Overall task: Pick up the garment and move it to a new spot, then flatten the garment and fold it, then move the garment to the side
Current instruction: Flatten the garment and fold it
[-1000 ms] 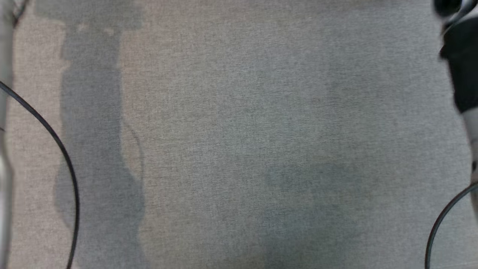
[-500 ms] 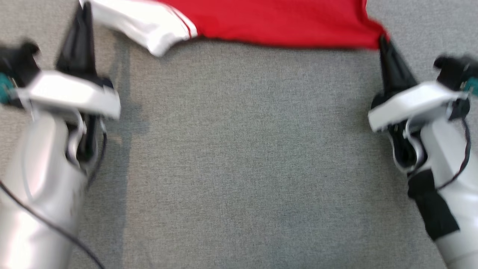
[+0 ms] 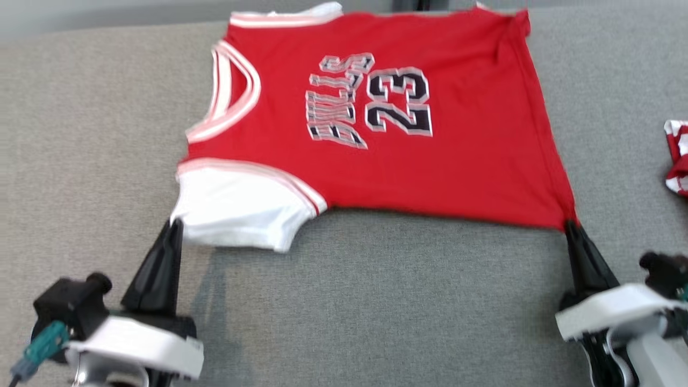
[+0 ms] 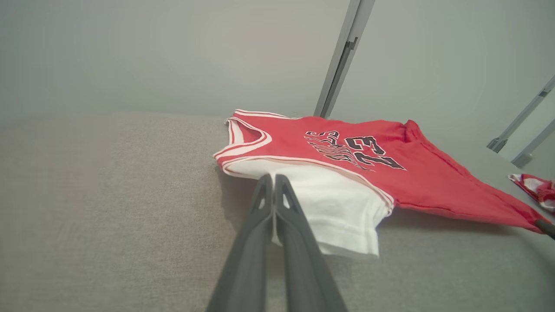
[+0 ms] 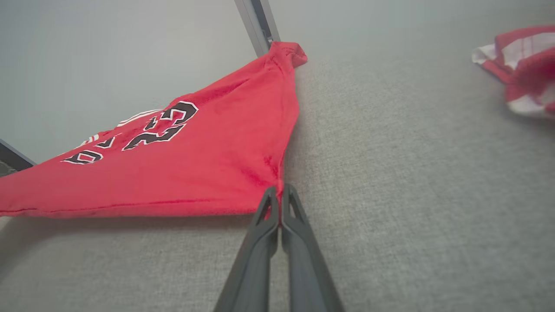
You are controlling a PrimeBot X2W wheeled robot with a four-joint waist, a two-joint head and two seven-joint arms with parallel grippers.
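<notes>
The garment (image 3: pixel 408 161) is a red basketball jersey with black "23" lettering and white trim, spread on the grey fabric surface, neck to the left. A white flap (image 3: pixel 236 209) is turned out at its near left corner. My left gripper (image 3: pixel 174 224) is shut on that white corner (image 4: pixel 303 203), its tips (image 4: pixel 274 178) pinching the cloth. At the near right corner my right gripper (image 3: pixel 571 224) is shut on the red hem (image 5: pixel 243 177), with its tips (image 5: pixel 279 190) closed on the fabric. The near edge of the garment is stretched and lifted between the two grippers.
Another red and white cloth (image 3: pixel 678 156) lies crumpled at the right edge of the grey surface (image 3: pixel 376 301), also seen as a cloth (image 5: pixel 520 69) in the right wrist view. A metal post (image 4: pixel 342 56) rises behind the surface against a pale wall.
The head camera has tilted up: bare grey surface a second ago, then the garment's near edge, now the whole jersey. Both grippers stay shut on its corners.
</notes>
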